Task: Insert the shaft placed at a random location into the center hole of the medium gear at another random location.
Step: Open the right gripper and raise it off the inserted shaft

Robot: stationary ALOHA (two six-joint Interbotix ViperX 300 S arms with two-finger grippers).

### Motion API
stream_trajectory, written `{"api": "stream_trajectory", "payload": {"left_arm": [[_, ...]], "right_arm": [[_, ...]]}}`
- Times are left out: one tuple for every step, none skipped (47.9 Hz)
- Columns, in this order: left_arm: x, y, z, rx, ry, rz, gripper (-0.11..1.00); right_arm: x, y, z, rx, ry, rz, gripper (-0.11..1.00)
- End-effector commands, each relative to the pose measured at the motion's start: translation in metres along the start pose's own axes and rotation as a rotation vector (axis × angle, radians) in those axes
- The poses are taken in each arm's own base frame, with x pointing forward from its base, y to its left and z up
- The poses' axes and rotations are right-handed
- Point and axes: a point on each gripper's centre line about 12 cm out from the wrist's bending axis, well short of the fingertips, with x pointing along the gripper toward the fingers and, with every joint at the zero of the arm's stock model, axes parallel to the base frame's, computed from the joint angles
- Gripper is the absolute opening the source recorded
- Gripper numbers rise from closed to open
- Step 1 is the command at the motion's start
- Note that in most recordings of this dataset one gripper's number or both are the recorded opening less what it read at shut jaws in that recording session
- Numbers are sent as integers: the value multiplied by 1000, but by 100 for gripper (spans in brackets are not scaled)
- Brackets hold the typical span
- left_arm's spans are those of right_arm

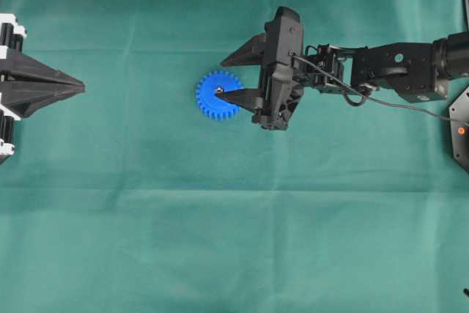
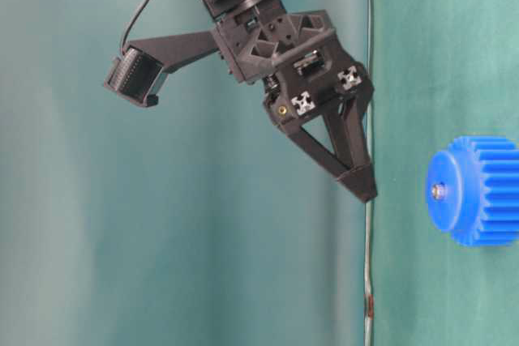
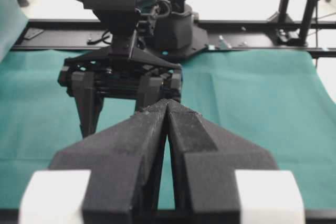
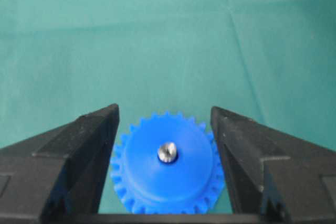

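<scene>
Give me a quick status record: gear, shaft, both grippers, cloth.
gear: blue, flat on the cloth
shaft: standing in the gear's center hole, shiny end showing
right gripper: jaws open, above the gear, holding nothing
left gripper: jaws shut, empty, at the left edge, far from the gear
cloth: green, covers the table
</scene>
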Motion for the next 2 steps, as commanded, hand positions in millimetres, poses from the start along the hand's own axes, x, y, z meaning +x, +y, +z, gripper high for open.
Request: {"api": "stream_trajectory", "payload": {"left_arm": [[2,0,11,0,-28,1,0],[2,0,11,2,-28,1,0]], "right_arm": [[-8,1,13,10,-35,3,75],[-8,1,12,10,-32,3,75]]}}
